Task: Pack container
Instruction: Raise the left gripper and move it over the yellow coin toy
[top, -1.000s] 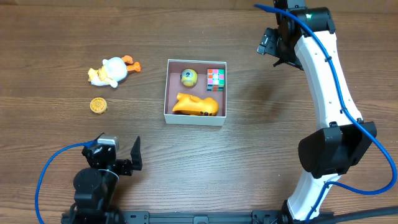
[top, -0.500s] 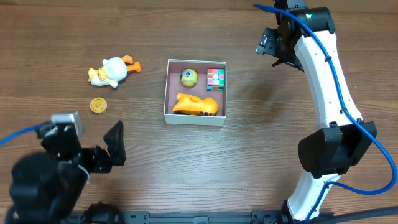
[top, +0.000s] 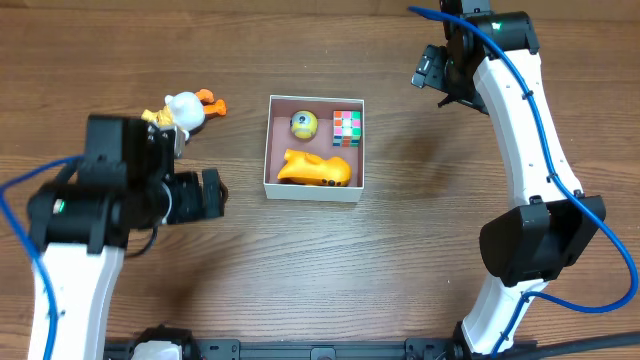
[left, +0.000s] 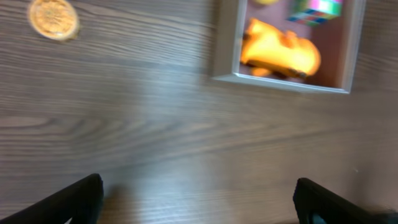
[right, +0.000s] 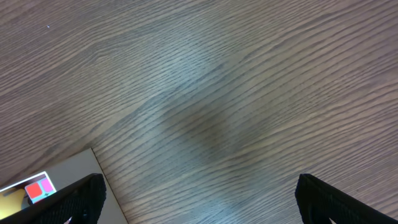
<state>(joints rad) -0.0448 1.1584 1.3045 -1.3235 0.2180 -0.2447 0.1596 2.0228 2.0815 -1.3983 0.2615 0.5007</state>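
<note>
Container (top: 312, 191) packing: I am moving the left gripper (top: 210, 193), jaws apart, toward the coin (left: 55, 17); right gripper (top: 432, 70) hanging apart too.

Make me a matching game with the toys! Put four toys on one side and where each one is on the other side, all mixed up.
Toys:
1. ball
2. colourful cube
3. yellow toy
4. duck

Places, as the overhead view shows them:
A. on the table, left of the container
B. container, upper right corner
C. container, lower part
D. container, upper left corner

Pairs: 1-D, 2-B, 3-C, 4-A.
</note>
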